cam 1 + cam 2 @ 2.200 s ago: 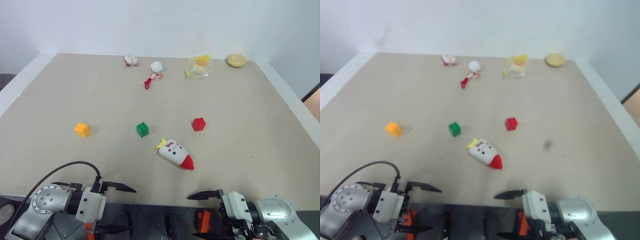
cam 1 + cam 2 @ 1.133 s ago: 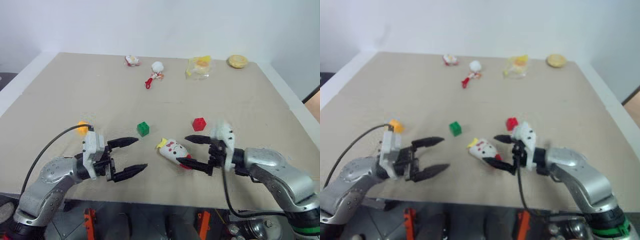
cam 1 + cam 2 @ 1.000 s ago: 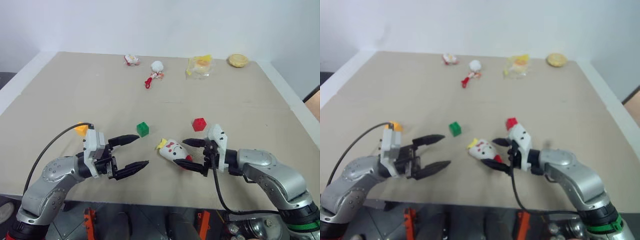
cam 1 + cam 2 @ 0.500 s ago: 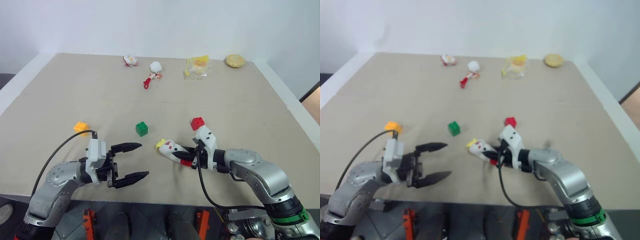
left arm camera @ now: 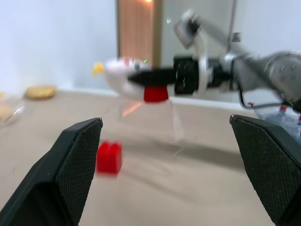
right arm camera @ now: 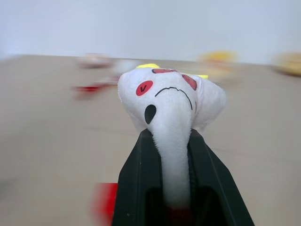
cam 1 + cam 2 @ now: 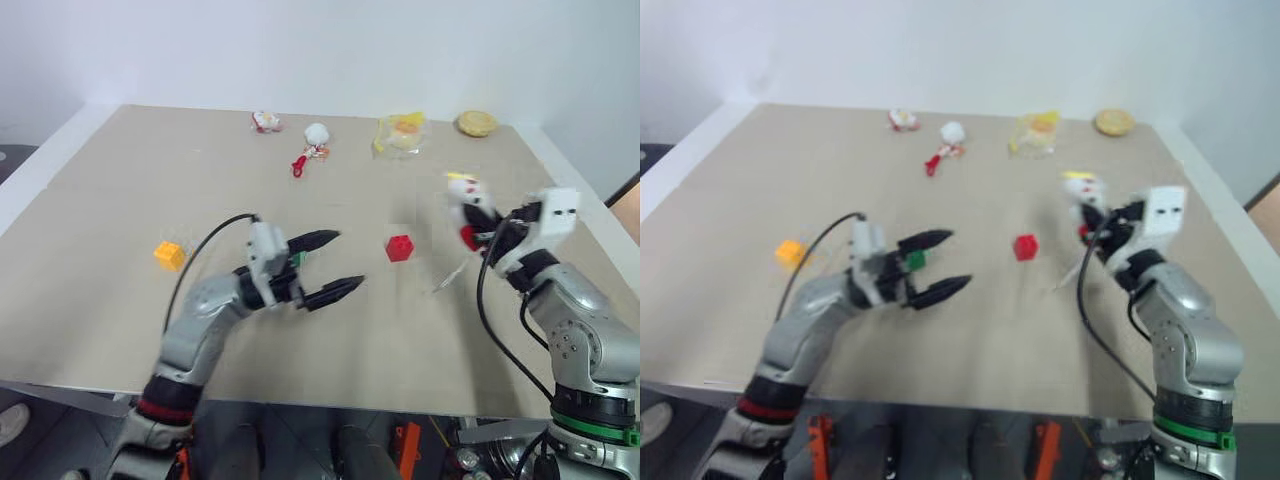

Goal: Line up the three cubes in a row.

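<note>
The orange-yellow cube (image 7: 168,255) sits at the table's left and the red cube (image 7: 400,247) near the middle. Between them lies the green cube (image 7: 915,260), partly hidden behind my left gripper (image 7: 345,260). That gripper is open, its fingers (image 5: 80,155) spread wide over the table just right of the green cube. My right gripper (image 7: 472,236) is shut on a white rocket toy (image 7: 465,200), held in the air to the right of the red cube. The right wrist view shows the toy (image 6: 171,99) pinched between the black fingers (image 6: 134,188).
Along the far edge lie a small white-and-red toy (image 7: 265,122), a white ball toy with a red tail (image 7: 313,135), a yellow packet (image 7: 402,130) and a round bun (image 7: 476,122). The table's right edge (image 7: 590,215) runs close behind my right arm.
My right gripper shut on the rocket toy, lifted it off the table and carried it to the right. The open left gripper moved right and forward, up to the green cube.
</note>
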{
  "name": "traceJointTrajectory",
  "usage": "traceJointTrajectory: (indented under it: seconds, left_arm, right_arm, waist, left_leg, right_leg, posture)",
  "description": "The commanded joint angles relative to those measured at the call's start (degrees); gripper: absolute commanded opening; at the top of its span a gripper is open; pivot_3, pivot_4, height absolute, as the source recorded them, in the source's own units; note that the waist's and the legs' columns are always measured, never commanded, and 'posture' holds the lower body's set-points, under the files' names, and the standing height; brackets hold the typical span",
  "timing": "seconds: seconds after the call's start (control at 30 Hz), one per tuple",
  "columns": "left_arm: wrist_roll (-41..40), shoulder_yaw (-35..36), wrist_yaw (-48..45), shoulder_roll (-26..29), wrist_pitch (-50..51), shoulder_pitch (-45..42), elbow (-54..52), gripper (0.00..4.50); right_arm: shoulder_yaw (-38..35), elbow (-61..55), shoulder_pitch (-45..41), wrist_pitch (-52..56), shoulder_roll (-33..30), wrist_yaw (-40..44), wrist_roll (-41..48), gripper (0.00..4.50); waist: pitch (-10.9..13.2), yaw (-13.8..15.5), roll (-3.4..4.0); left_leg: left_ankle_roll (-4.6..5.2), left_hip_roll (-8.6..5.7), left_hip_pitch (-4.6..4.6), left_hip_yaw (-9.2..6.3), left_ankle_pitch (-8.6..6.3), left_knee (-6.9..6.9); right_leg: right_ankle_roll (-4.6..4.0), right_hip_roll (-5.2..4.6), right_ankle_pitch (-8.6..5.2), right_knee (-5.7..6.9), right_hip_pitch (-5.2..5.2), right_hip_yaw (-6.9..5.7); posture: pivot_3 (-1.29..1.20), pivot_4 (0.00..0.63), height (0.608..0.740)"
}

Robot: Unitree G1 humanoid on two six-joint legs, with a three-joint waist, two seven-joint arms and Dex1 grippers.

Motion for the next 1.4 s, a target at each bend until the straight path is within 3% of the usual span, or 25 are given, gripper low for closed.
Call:
traceJointTrajectory:
  seconds: [0.03,0.23,0.3,0.63,0.8,1.0,1.4]
  left_arm:
    - [2.83,-2.68,1.3,-3.82,-1.99,-3.64,3.15,4.5]
    - [6.68,-5.97,2.33,-8.71,-2.58,-7.77,8.24,4.5]
    - [7.83,-6.41,3.25,-9.73,-2.79,-8.43,9.2,4.5]
    - [9.37,-6.57,4.99,-10.88,-2.68,-7.58,8.27,4.5]
    - [8.69,-4.63,5.56,-8.12,-2.13,-5.2,5.29,4.5]
    - [7.85,-1.46,5.09,-2.33,-2.35,1.47,1.59,4.5]
    - [6.87,1.97,7.09,0.44,-2.19,4.06,-0.06,4.5]
  right_arm:
    - [-3.89,3.38,0.3,-0.29,-0.12,-7.14,-4.57,0.01]
    - [-8.91,9.9,0.24,1.04,-0.62,-13.38,-6.96,0.01]
    - [-10.34,11.38,0.31,0.99,-1.02,-14.23,-7.23,1.01]
    - [-11.01,11.53,0.49,-2.86,-1.18,-11.52,-7.14,4.48]
    - [-7.81,9.41,-0.65,-6.73,-0.35,-7.07,-6.26,4.48]
    - [1.54,1.71,-2.2,-4.57,4.82,0.19,-1.27,4.48]
    - [13.89,4.76,-4.44,-3.99,12.95,-1.91,-6.16,4.48]
  waist:
    - [-0.02,-0.26,0.05]
    - [-0.09,-0.46,0.26]
    - [-0.1,-0.49,0.31]
    - [-0.12,-0.61,0.46]
    - [-0.11,-0.73,0.54]
    - [-0.13,-0.99,0.63]
    - [-0.12,-0.5,0.64]
  left_leg:
    - [0.0,0.0,0.01,0.0,0.0,-0.05]
    - [0.01,-0.04,0.04,0.01,0.0,-0.15]
    - [0.02,-0.04,0.06,0.01,0.01,-0.15]
    - [0.21,-0.12,0.08,0.01,0.13,-0.14]
    - [0.22,-0.13,0.09,0.03,0.13,-0.15]
    - [0.23,-0.08,0.2,-0.08,0.14,-0.31]
    - [0.2,-0.11,0.02,-0.13,0.15,-0.25]
  right_leg:
    - [0.16,0.02,0.09,0.0,-0.02,0.05]
    - [0.23,0.02,0.1,0.0,-0.02,0.08]
    - [0.24,0.03,0.09,0.0,-0.02,0.1]
    - [0.1,0.03,0.07,0.0,-0.01,0.24]
    - [0.11,0.04,0.07,0.0,-0.02,0.29]
    - [0.04,0.19,0.1,0.01,-0.04,0.37]
    - [0.04,0.18,0.07,-0.05,-0.05,0.34]
  posture:
    - [0.0,0.15,0.738]
    - [0.0,0.15,0.738]
    - [0.0,0.15,0.738]
    - [0.0,0.15,0.738]
    - [0.0,0.15,0.738]
    - [0.0,0.15,0.738]
    - [0.0,0.15,0.738]
